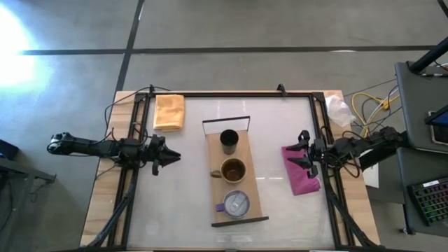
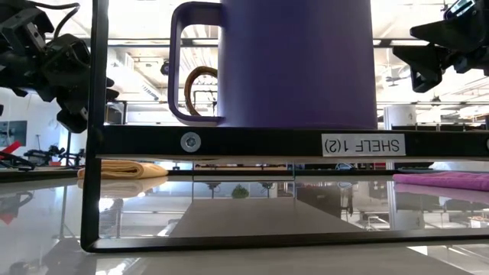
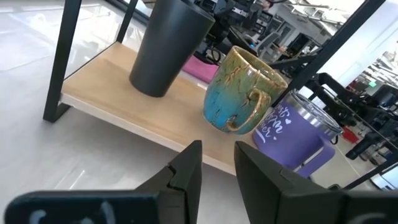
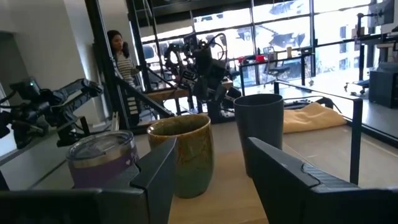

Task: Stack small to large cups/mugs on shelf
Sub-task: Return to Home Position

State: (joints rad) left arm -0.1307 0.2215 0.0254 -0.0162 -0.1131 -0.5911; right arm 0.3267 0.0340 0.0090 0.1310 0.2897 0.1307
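— What carries everything?
— A pale glossy table top with a wooden rim [image 1: 182, 203] fills the middle of the high view. At its centre stands a long light-wood shelf board with a thin dark metal frame [image 1: 253, 175], running from top to bottom of the frame.
— And on the board?
— Three vessels in a row: a small black cylindrical cup [image 1: 229, 139] at the upper end, a brown-and-teal glazed ceramic mug [image 1: 233, 170] in the middle, and a lidded purple metal mug [image 1: 236, 204] at the lower end.
— What lies on the table itself?
— A folded orange cloth [image 1: 169, 112] at upper left and a magenta cloth [image 1: 302, 183] at right, both apart from the shelf
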